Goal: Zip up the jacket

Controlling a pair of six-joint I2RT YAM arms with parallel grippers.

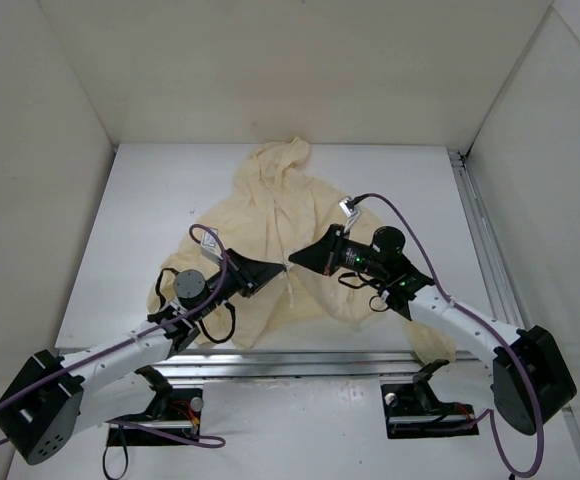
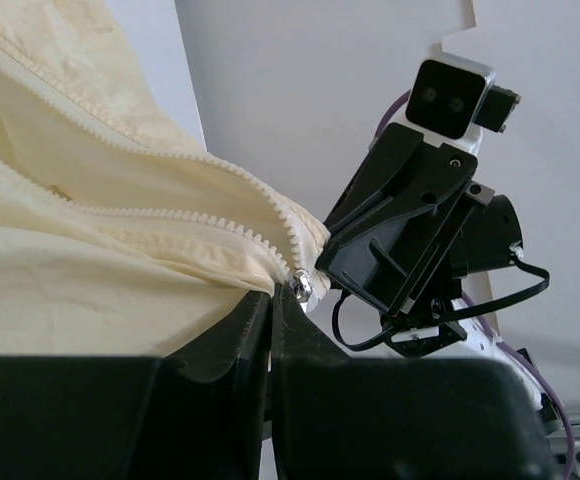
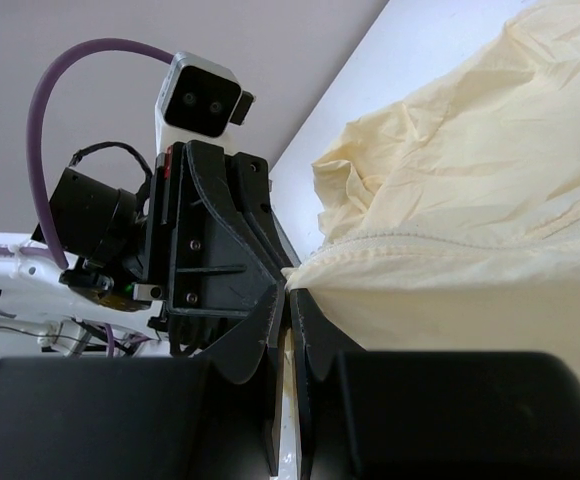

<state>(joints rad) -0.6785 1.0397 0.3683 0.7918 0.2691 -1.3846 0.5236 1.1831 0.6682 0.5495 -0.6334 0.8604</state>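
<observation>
While the jacket's front is held up off the table (image 1: 140,230), hood at 12 o'clock, left gripper (image 1: 277,267) pinches the zipper pull (image 2: 301,288) and right gripper (image 1: 296,258) clamps fabric beside it. Next up, I'd guess: drag the pull toward 12, keeping things taut.

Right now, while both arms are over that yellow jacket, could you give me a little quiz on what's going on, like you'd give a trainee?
1. True or false: the hood of the jacket lies at the end nearest the robot.
2. Where do the left hand and right hand meet? A) on a sleeve B) at the front zipper C) on the hood
3. Fill in: above the metal pull, the two rows of zipper teeth stand ___.
Key: 1 false, the hood lies toward the far wall. 2 B. 3 apart, so that stretch is not yet zipped.
</observation>
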